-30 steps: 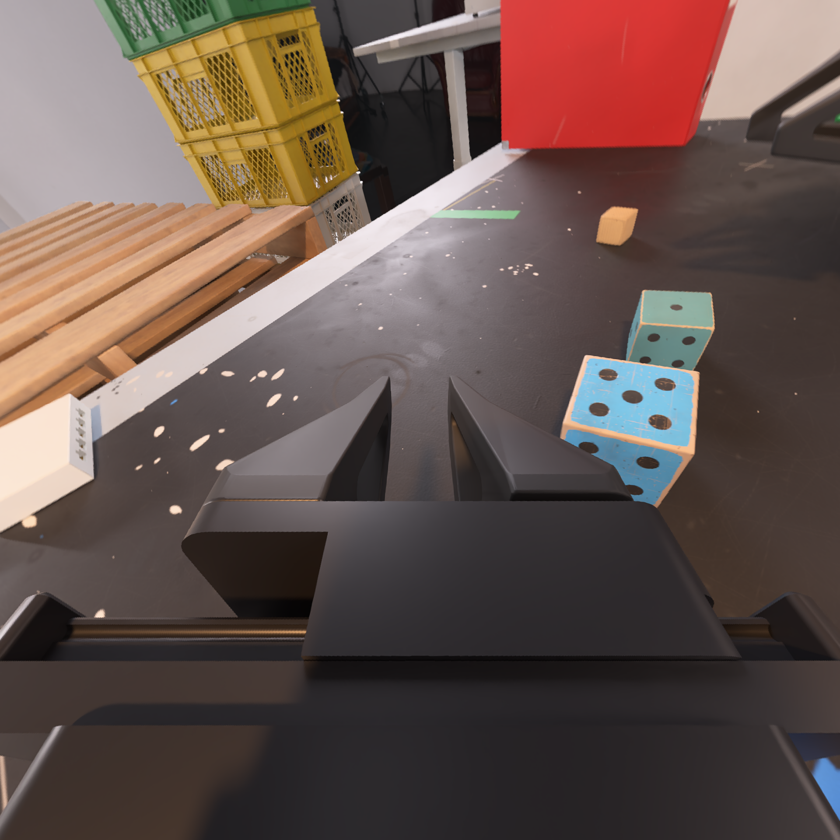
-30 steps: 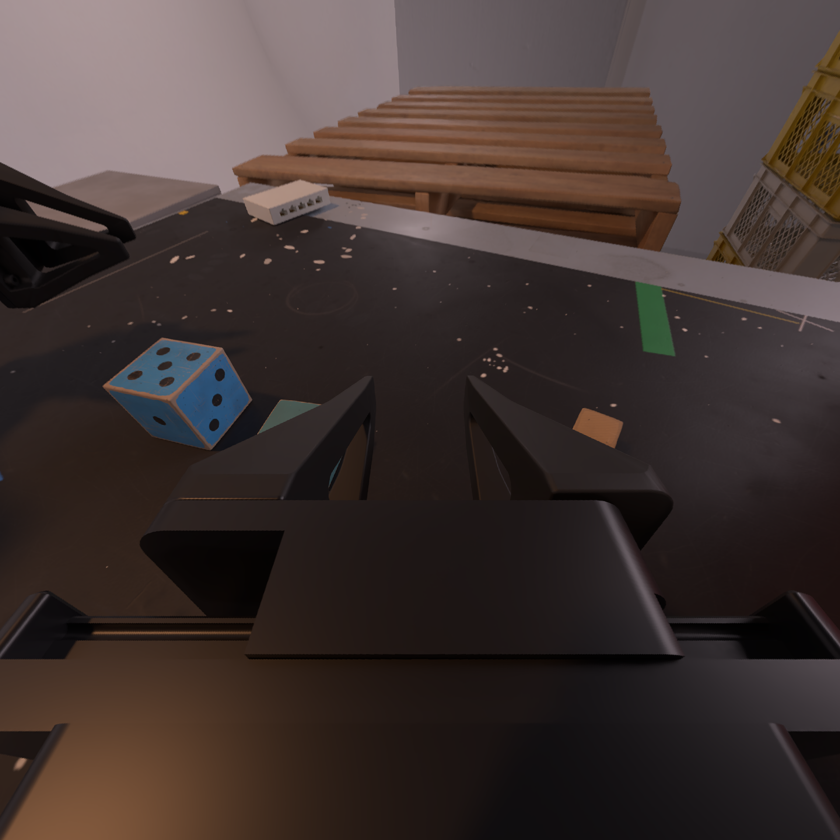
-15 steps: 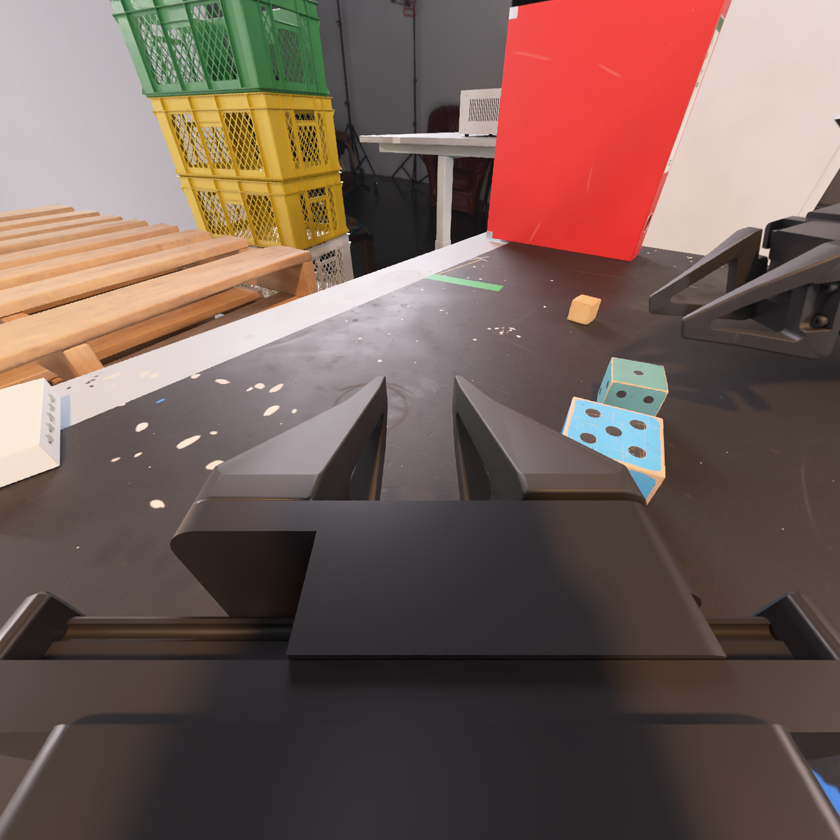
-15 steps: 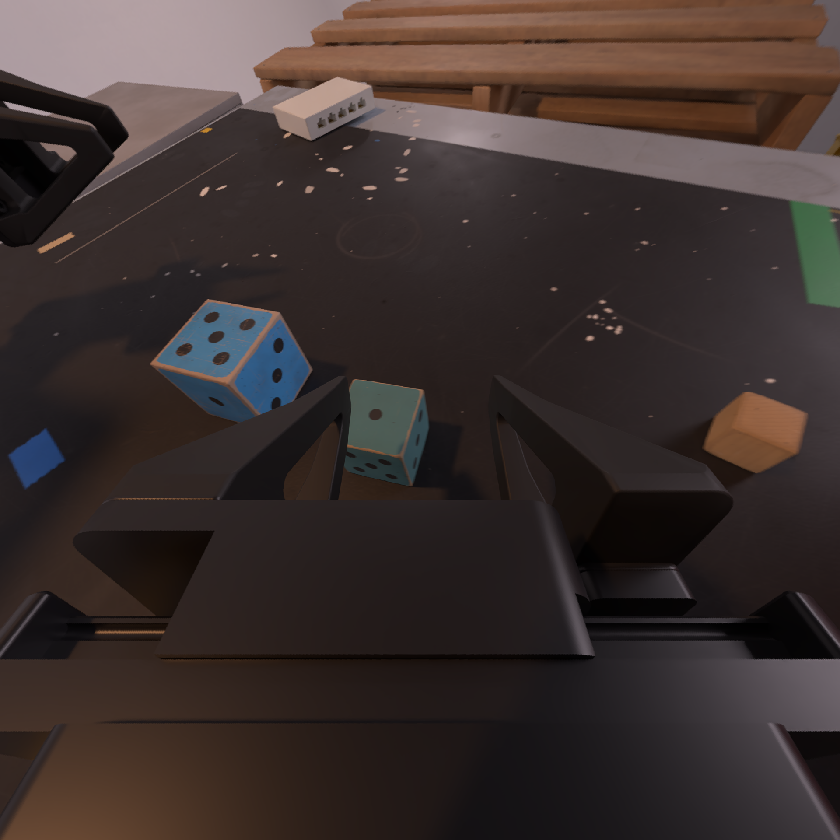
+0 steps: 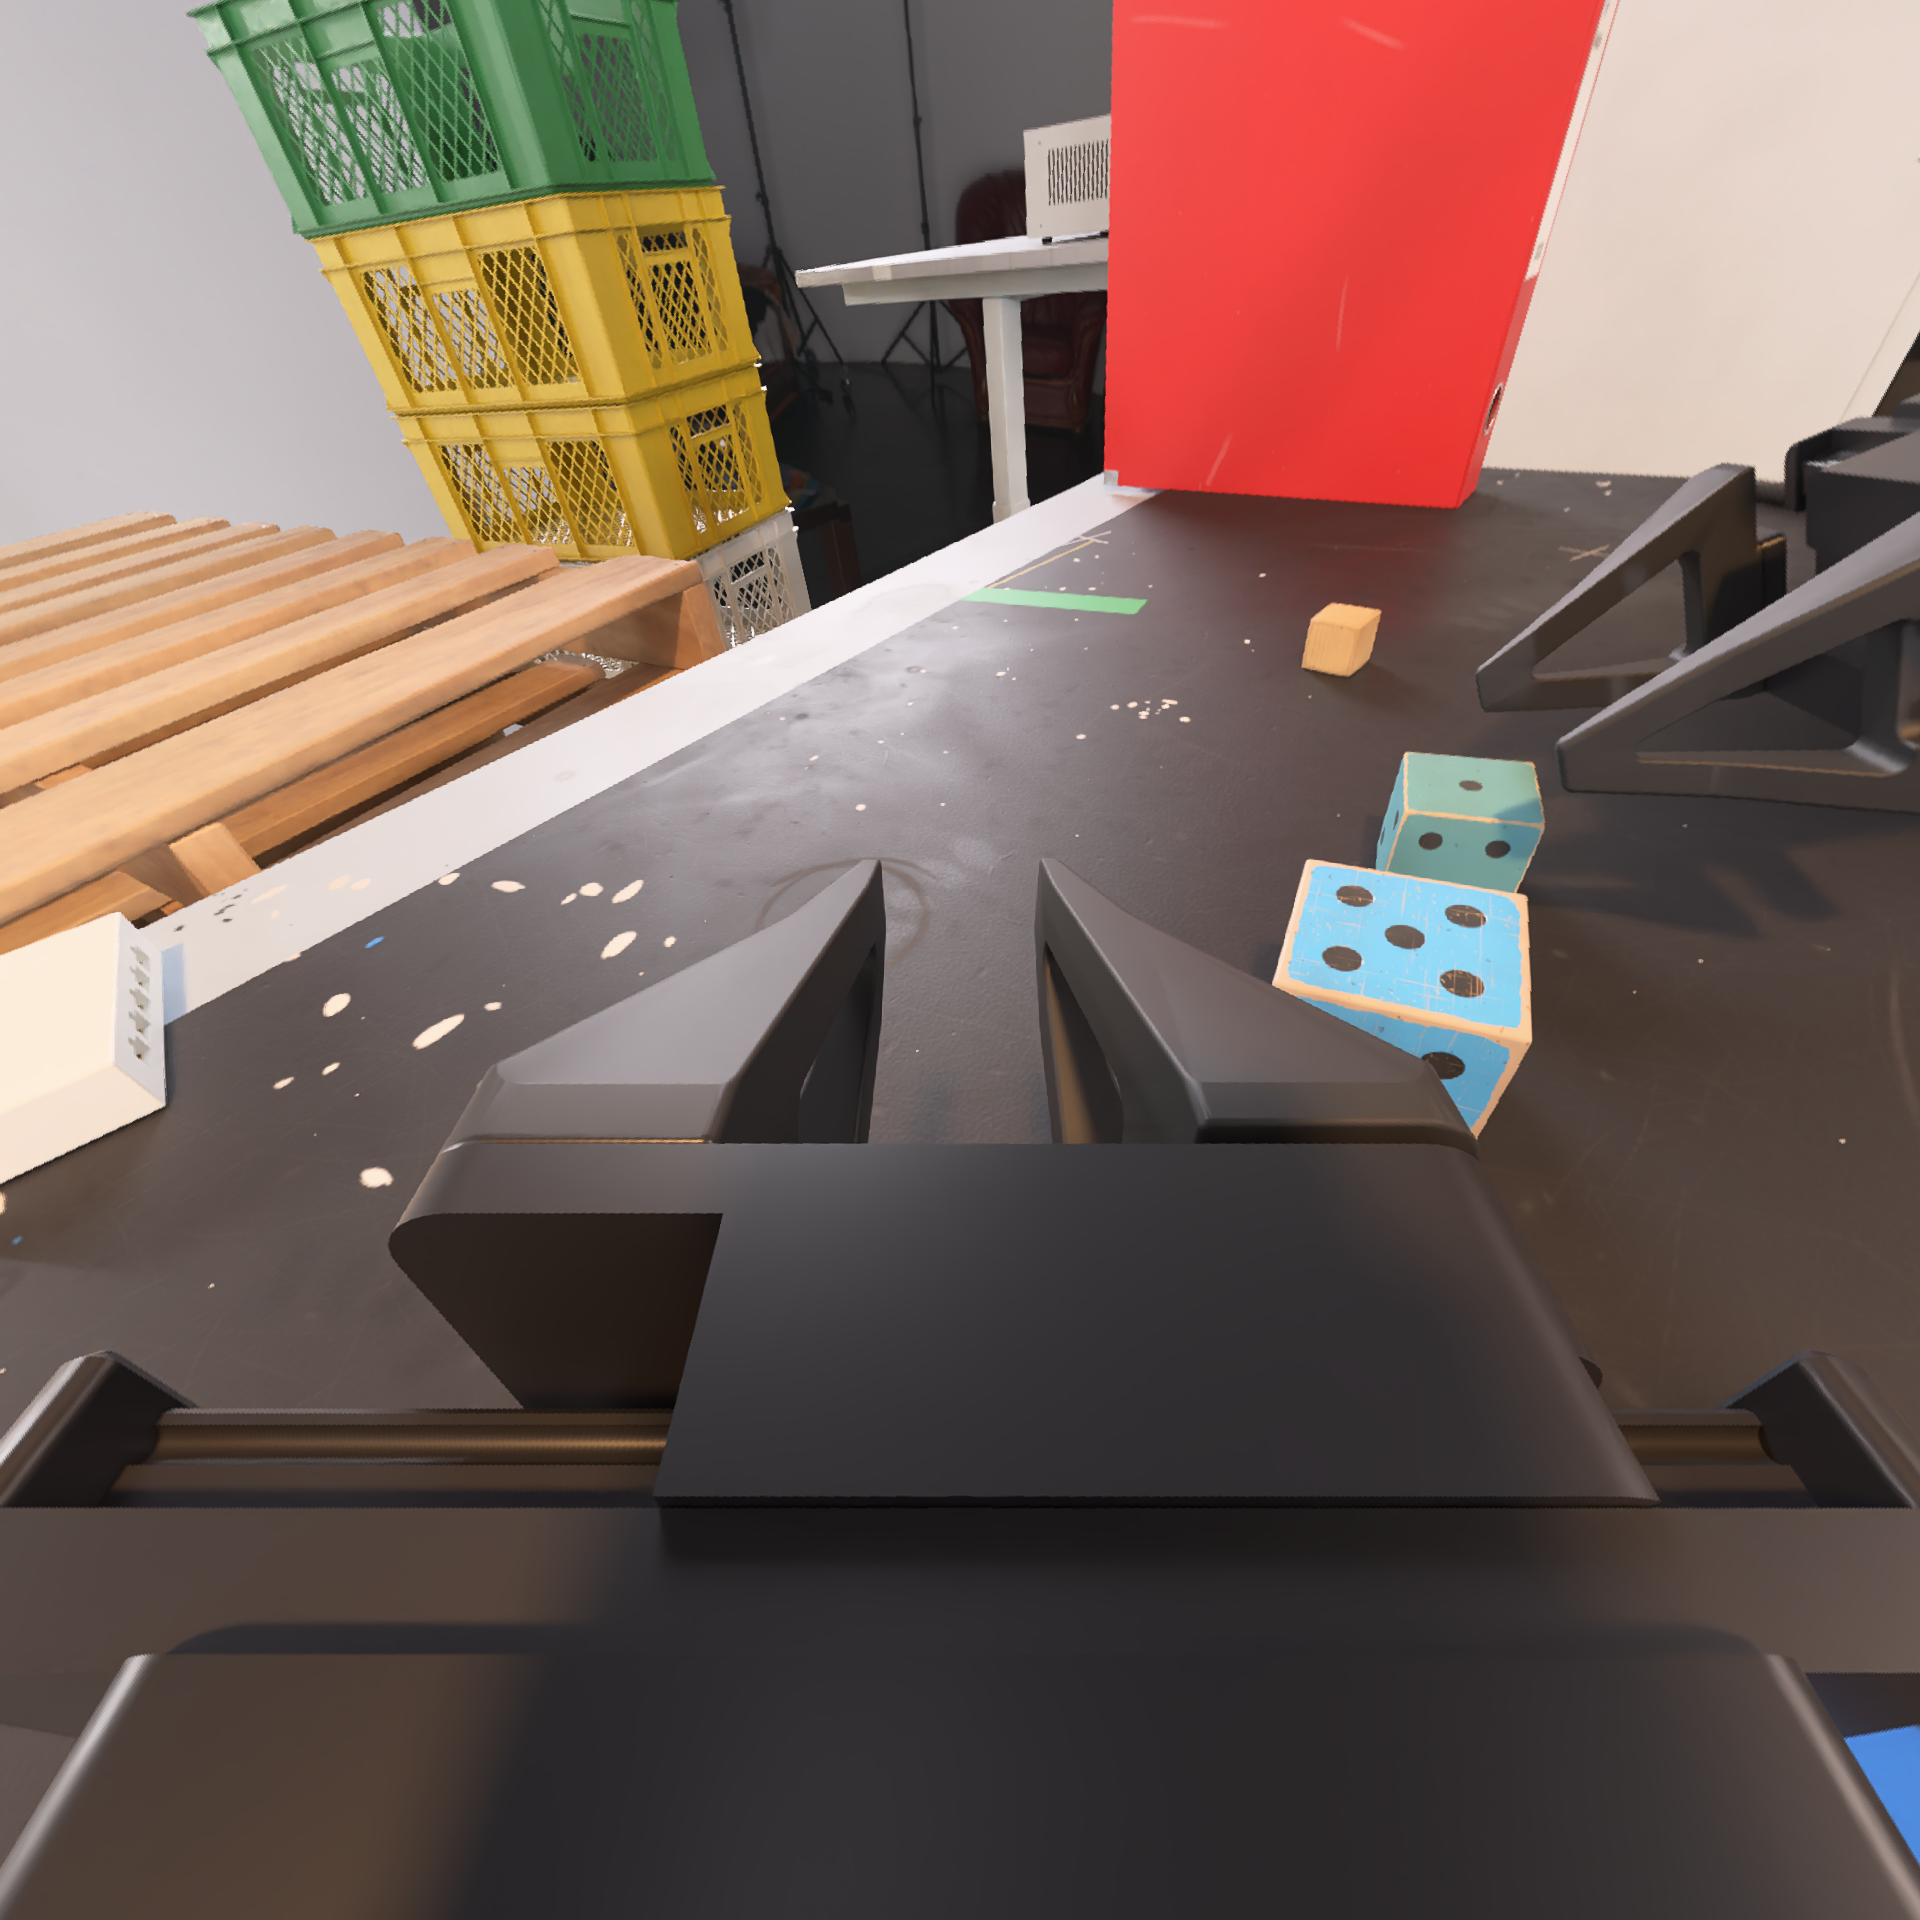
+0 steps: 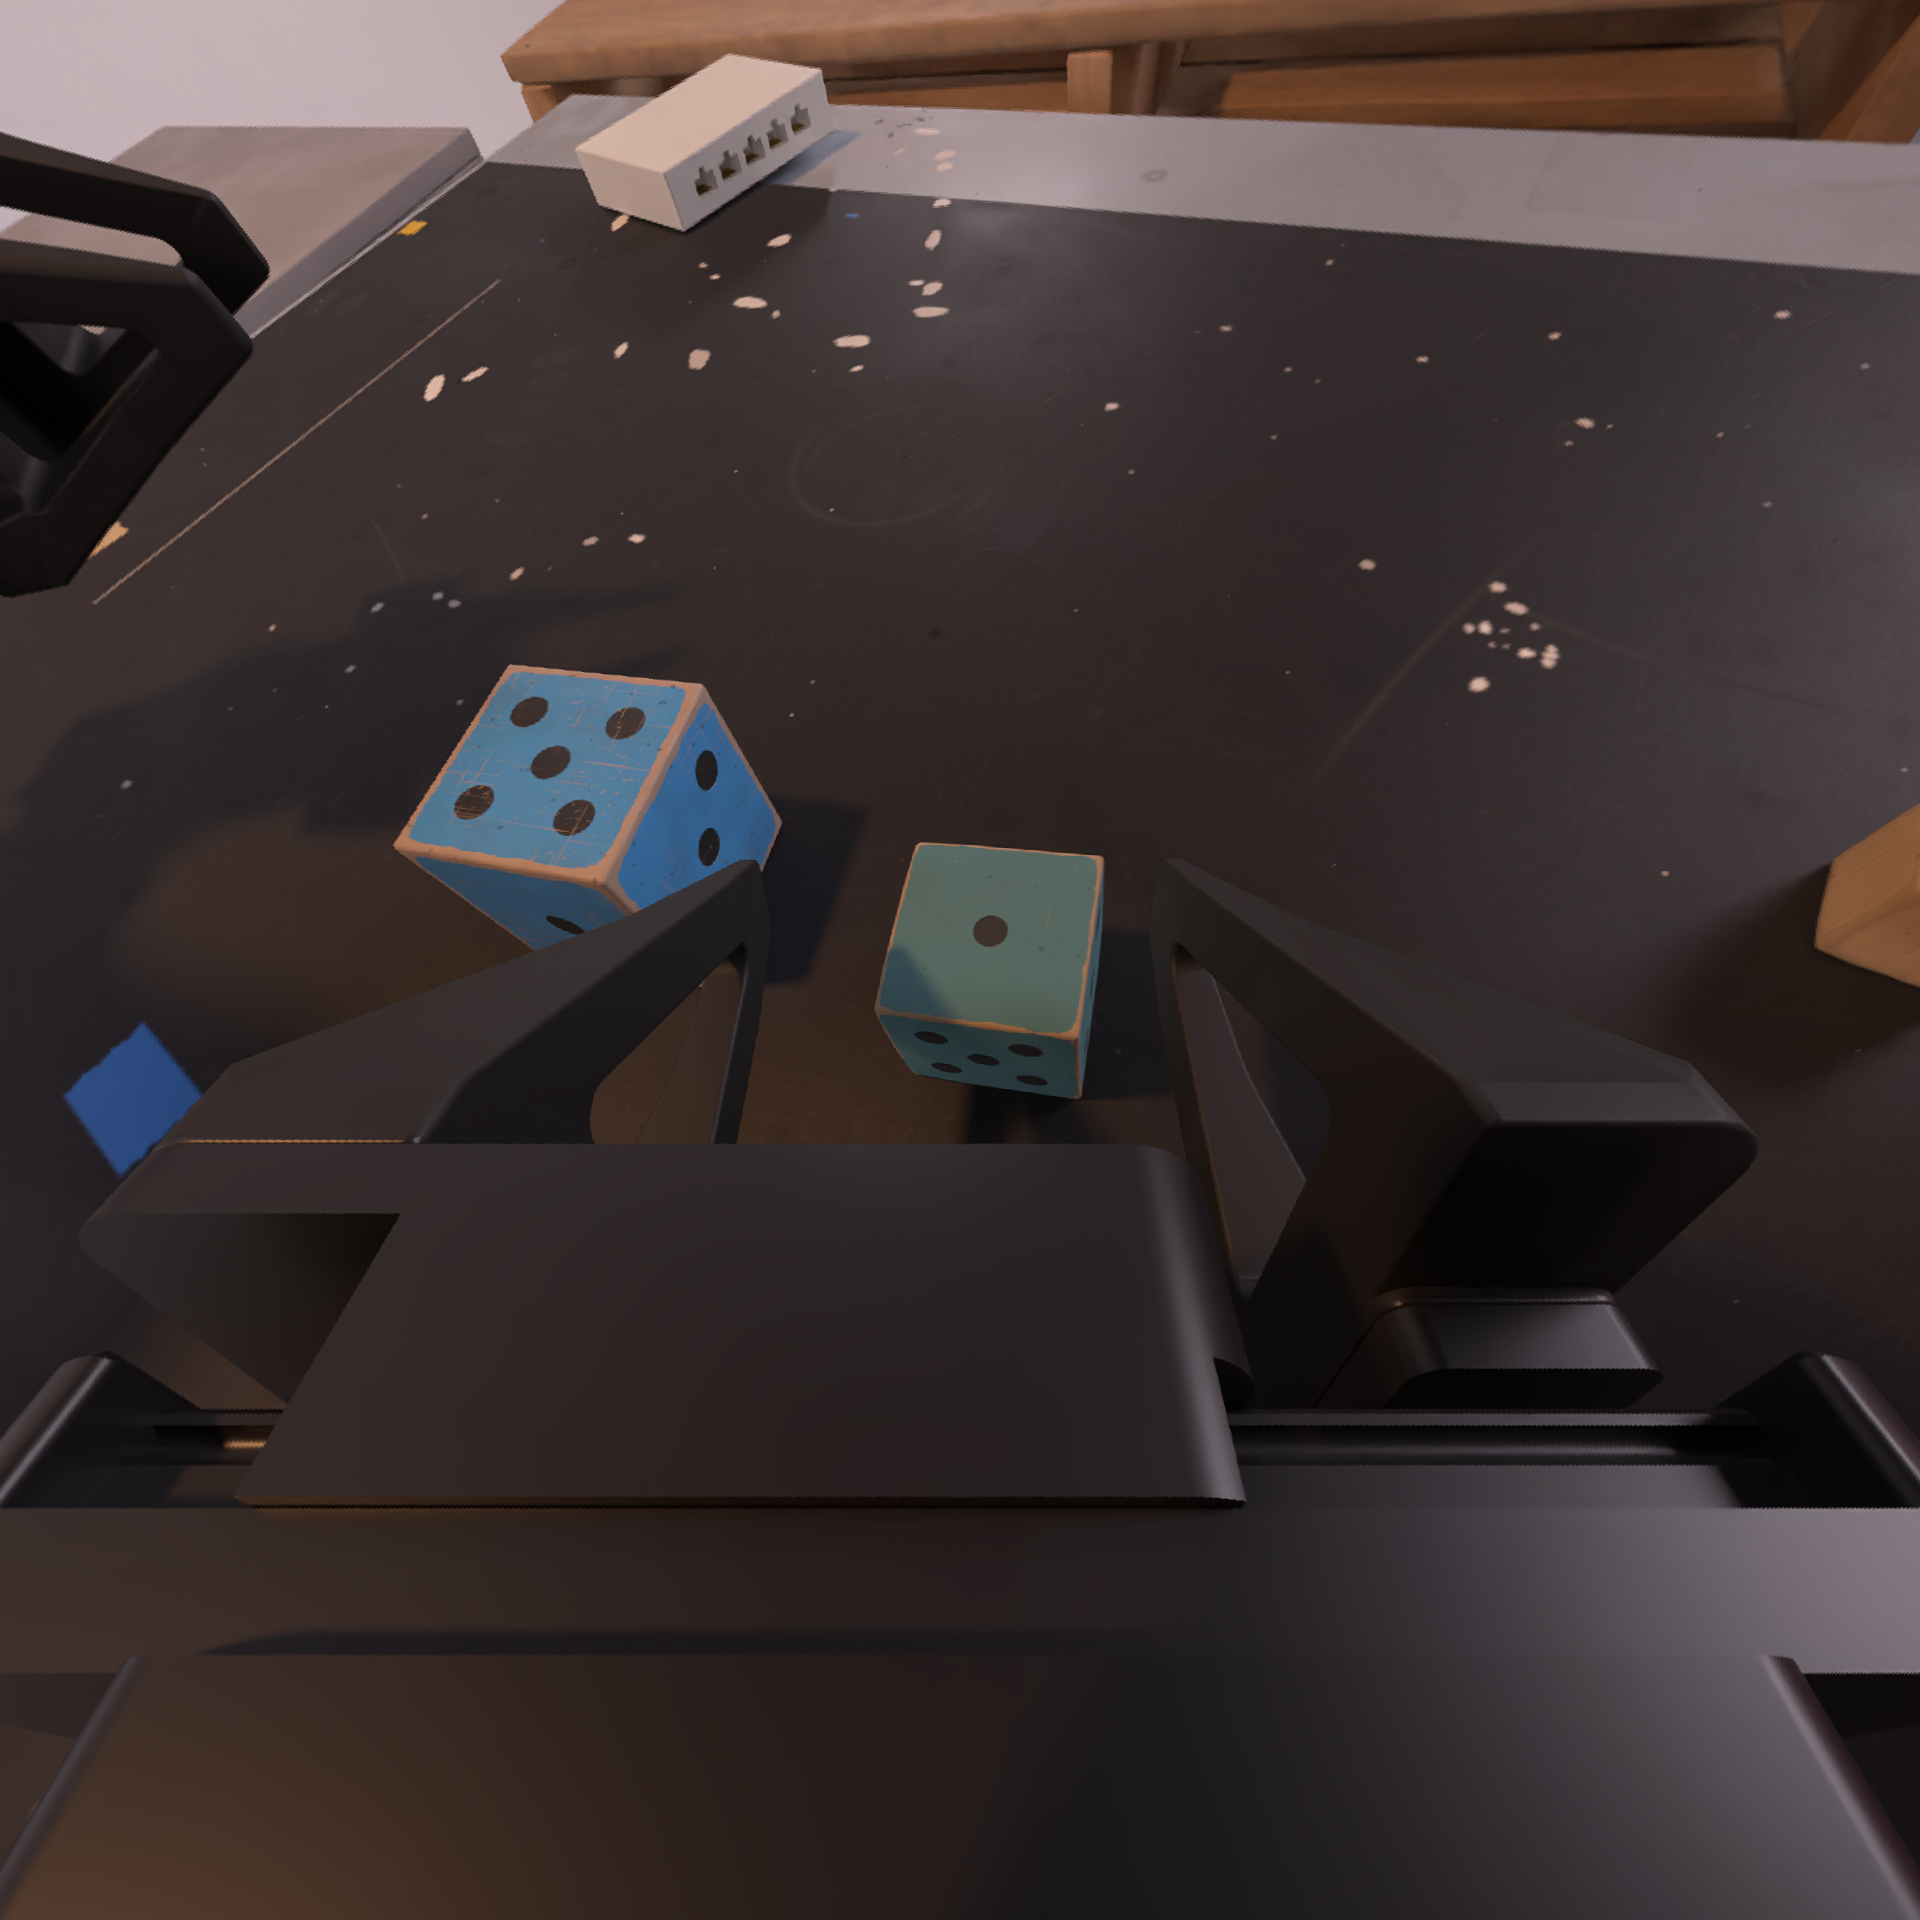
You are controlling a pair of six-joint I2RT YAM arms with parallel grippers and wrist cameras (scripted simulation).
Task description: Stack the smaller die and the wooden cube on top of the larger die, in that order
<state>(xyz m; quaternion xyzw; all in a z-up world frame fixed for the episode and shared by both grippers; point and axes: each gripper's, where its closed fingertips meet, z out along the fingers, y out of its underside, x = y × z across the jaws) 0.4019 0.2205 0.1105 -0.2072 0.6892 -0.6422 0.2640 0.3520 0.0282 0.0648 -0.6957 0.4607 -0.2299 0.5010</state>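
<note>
The larger blue die (image 5: 1403,956) (image 6: 582,790) sits on the black table, five pips up. The smaller teal die (image 5: 1460,821) (image 6: 987,966) stands just behind it, one pip up. The wooden cube (image 5: 1340,639) lies farther off; only its edge shows in the right wrist view (image 6: 1870,914). My right gripper (image 6: 961,873) is open, its fingers spread either side of the teal die without touching it; it also shows in the left wrist view (image 5: 1527,727). My left gripper (image 5: 961,873) is slightly open and empty, left of the blue die; it also shows in the right wrist view (image 6: 104,343).
A white box with ports (image 5: 73,1029) (image 6: 707,135) lies near the table's pale edge. A red panel (image 5: 1330,249) stands at the far end. Stacked crates (image 5: 540,301) and a wooden pallet (image 5: 260,665) stand beyond the table. Green tape (image 5: 1055,601) and blue tape (image 6: 130,1091) mark the surface.
My right gripper has opened wider and moved in over the teal die, which now sits between its fingers. My left gripper has shifted slightly and stays slightly open.
</note>
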